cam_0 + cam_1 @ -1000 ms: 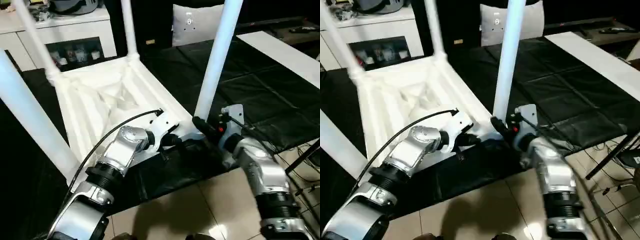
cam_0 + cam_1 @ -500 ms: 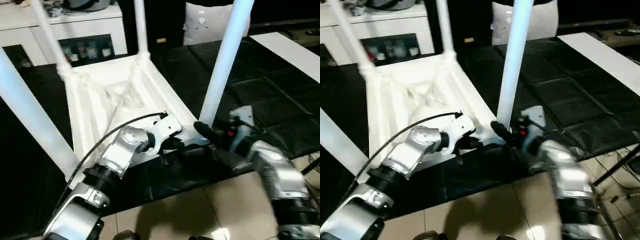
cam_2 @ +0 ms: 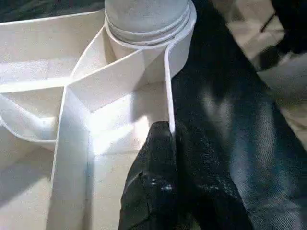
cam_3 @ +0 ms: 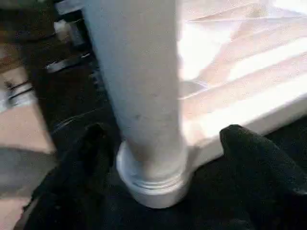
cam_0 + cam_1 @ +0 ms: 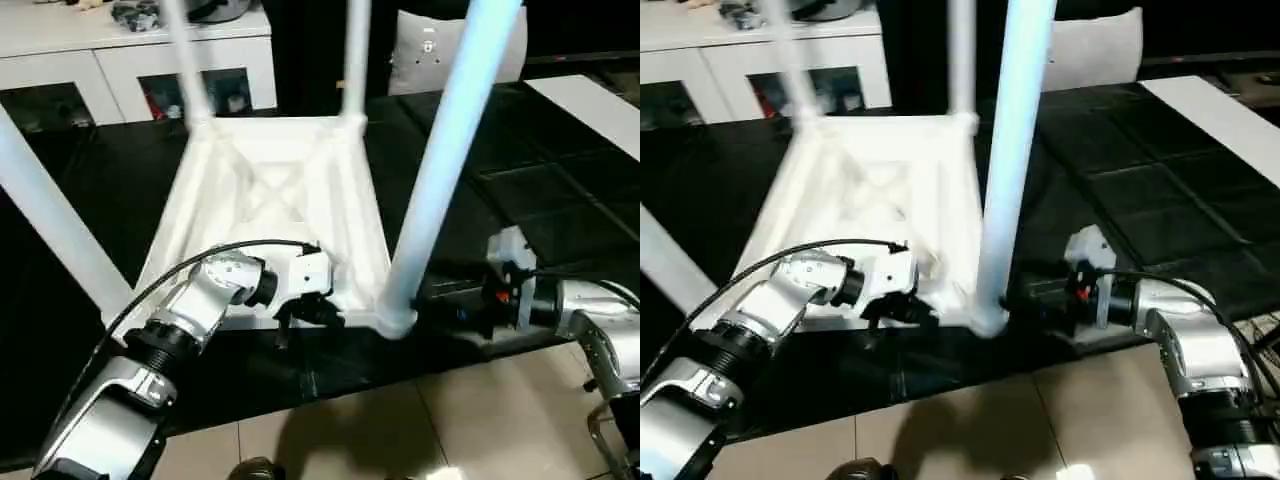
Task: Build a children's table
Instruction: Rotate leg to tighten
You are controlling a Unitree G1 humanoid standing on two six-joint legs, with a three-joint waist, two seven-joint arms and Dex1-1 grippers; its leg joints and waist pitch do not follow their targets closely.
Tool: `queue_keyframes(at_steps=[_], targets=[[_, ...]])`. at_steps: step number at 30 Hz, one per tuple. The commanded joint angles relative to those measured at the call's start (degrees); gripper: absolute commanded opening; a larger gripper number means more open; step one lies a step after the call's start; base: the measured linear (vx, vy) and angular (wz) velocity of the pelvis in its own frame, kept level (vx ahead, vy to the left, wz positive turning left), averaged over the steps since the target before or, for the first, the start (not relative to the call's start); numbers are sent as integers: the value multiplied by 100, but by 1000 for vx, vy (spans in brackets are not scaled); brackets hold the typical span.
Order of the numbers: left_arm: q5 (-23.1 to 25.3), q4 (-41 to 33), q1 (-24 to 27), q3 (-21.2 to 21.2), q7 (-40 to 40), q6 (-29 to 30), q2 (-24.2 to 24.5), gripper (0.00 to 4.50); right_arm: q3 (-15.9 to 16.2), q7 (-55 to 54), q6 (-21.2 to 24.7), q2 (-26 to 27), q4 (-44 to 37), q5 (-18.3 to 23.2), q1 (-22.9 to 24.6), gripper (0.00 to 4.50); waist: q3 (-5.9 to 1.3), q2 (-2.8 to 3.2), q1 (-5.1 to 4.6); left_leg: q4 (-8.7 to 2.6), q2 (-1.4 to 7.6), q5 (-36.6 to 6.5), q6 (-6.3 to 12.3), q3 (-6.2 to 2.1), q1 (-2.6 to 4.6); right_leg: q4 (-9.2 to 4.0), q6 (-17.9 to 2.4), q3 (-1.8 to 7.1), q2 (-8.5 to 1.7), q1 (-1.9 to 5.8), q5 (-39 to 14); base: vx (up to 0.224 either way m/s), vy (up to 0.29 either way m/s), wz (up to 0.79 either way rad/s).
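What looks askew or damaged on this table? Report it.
Nothing stands out. The table lies top-down on the black mat, its legs seated in the corner sockets; the nearest leg leans slightly, but no crack or gap shows.

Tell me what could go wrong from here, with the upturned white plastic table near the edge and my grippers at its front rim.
1. The upturned white plastic table has its near corner close to the black surface's front edge; a pull could tip it off.
2. The left gripper is shut on the thin rim; it may slip.
3. The right gripper stands open around the near leg without gripping; closing or sweeping could knock it askew.
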Motion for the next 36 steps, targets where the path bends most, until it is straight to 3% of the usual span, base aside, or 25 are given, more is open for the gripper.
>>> queue_keyframes(at_steps=[1,6,16,21,27,28,31,33,36], targets=[[23,-19,-150,-276,-408,-297,-32,0,168,216,-208,-10,127,-117,-150,338,-426,-94,-39,-379,354,-1265,397,-135,131,-401,-1242,232,-376,252,-1651,0,0,0],[-40,-57,-172,-275,-589,-299,-45,0,247,495,-163,67,290,-7,-269,304,-427,-107,22,-382,364,-1266,372,-137,138,-390,-1273,234,-382,252,-1665,0,0,0],[-56,55,-165,-252,-656,-345,-23,0,332,807,67,181,458,172,-319,216,-435,-102,18,-378,362,-1227,368,-143,132,-383,-1285,228,-379,262,-1634,0,0,0],[-95,30,-129,-148,-499,-124,-49,0,335,812,223,246,382,295,-233,203,-434,-99,23,-380,363,-1238,353,-144,131,-378,-1304,227,-385,262,-1635,0,0,0],[-207,-172,-10,99,-27,515,-160,0,74,-373,657,664,-48,313,-5,198,-400,-123,-4,-412,356,-1386,271,-153,132,-424,-1163,226,-390,256,-2070,0,0,0],[-206,-213,7,194,262,736,-256,0,-45,-1170,827,941,-43,141,-33,198,-381,-95,-47,-438,348,-1529,142,-180,130,-441,-1053,222,-391,245,-2365,0,0,0],[-203,-210,-10,318,707,1045,-454,0,-190,-2028,910,1257,43,-77,-85,198,-362,-107,-222,-450,303,-1889,-50,-205,152,-524,-868,198,-402,218,-2914,0,0,0],[-207,-221,-17,395,1004,1251,-620,0,-341,-2598,1032,1492,115,-151,-136,198,-357,-118,-285,-454,292,-1917,-51,-218,135,-545,-795,186,-399,229,-3036,0,0,0],[-215,-169,-91,592,1631,1598,-1002,0,-593,-3723,1165,1963,322,-307,-299,198,-352,-130,-457,-438,266,-1984,-59,-223,119,-582,-719,165,-385,204,-3176,0,0,0]])
